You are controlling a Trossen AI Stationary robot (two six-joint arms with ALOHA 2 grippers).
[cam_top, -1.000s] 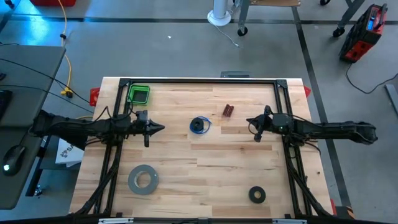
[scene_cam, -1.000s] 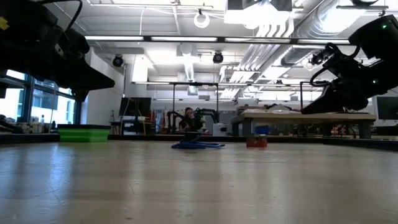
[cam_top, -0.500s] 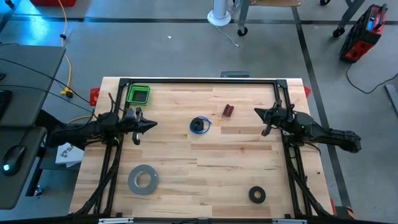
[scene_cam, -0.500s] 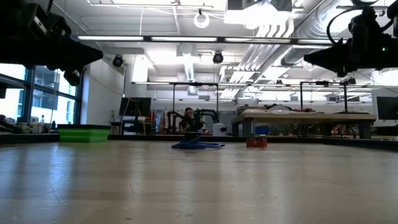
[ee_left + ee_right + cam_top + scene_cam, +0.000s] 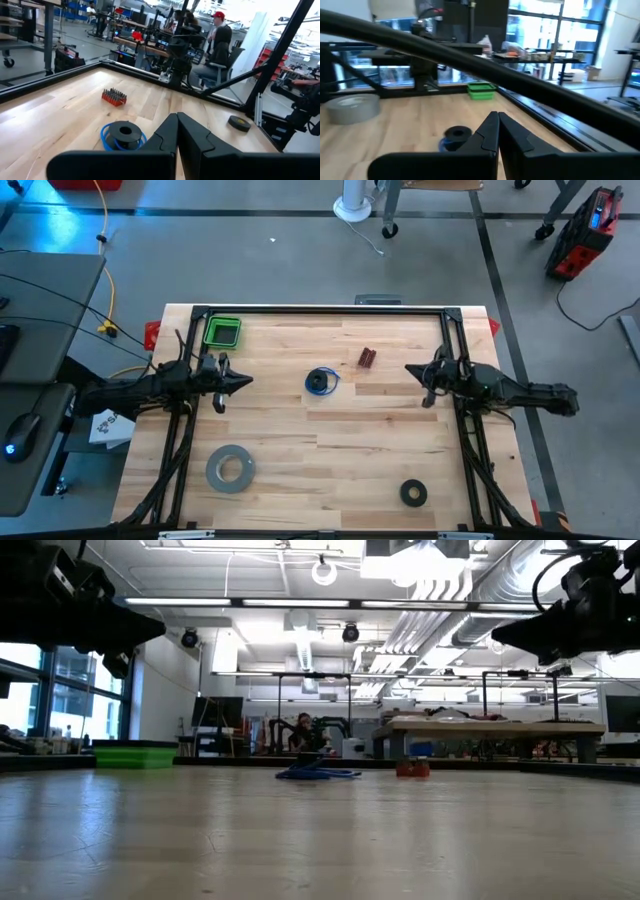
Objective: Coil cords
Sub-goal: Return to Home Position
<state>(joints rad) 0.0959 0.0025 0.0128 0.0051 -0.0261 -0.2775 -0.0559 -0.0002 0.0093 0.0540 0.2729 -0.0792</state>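
Lying coiled around its spool (image 5: pixel 123 131) in the middle of the table (image 5: pixel 350 465), the cord (image 5: pixel 103 137) sits between the grippers, touching neither. Left gripper (image 5: pixel 245 380) and right gripper (image 5: pixel 409 370) hover at opposite sides, each with fingers pressed together.

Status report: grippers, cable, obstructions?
Left gripper shut, empty. Right gripper shut, empty. Thin blue cable coiled around black spool midway between them, untouched. Nothing blocking.

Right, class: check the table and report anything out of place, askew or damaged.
Nothing stands out. The blue cable sits wound on its black spool in the middle of the table. The left gripper and right gripper hang shut, clear of it on either side.
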